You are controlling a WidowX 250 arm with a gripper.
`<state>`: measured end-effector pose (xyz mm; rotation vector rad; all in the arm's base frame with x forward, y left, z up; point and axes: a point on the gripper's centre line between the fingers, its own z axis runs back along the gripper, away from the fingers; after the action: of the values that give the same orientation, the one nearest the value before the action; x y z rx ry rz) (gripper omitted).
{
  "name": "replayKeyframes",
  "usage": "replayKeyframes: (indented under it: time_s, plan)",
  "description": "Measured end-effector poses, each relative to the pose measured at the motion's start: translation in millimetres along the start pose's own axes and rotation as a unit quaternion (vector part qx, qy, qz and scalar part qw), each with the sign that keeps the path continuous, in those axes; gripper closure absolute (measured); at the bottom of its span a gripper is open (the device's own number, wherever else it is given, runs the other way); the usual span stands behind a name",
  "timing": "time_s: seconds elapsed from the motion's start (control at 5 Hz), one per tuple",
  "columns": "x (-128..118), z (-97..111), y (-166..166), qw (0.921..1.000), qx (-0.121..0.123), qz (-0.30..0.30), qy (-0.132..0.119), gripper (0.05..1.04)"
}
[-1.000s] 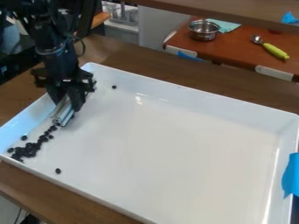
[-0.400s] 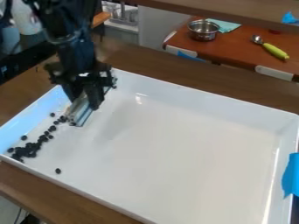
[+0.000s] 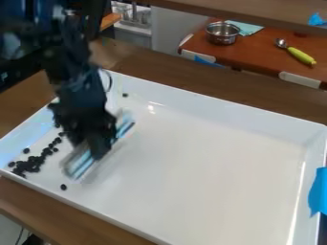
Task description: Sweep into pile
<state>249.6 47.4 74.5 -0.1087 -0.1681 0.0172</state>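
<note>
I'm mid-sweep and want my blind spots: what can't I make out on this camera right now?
Camera view: sweeping tool's exact edges, smeared by motion blur.
Camera view: the tool's middle, hidden by the pincer.
Camera view: part of the tray behind the arm.
Camera view: number of bunched black pieces, too small and overlapping.
Camera view: the tray's near corner, cut off by the bottom edge.

Arm (image 3: pixel 67 67) blurred, cut off by top edge. Gripper (image 3: pixel 96 150) blurred too, hides the middle of the silver bar (image 3: pixel 80 165); bar's outline smeared. Arm and gripper cover part of the tray's (image 3: pixel 211 98) left side. Tray runs past right and bottom edges. Black bits (image 3: pixel 28 165) too small to identify. Blue tape (image 3: pixel 317 191) cut off at right.
</note>
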Motion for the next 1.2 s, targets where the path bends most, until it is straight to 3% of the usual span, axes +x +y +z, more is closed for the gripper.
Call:
replayKeyframes:
  time_s: [0.2,0.4,0.8,1.0,1.2]
  plan:
    - [-18,-6,-6,0.999,-0.01,-0.043,-0.001,0.708]
    - [-22,-6,3,0.9988,-0.016,-0.044,-0.013,0.708]
    - [-25,-9,28,0.9993,0.0,-0.036,-0.014,0.708]
    - [-22,-6,48,0.9986,0.041,-0.033,-0.001,0.708]
    - [-16,1,70,0.9945,0.102,-0.023,0.005,0.708]
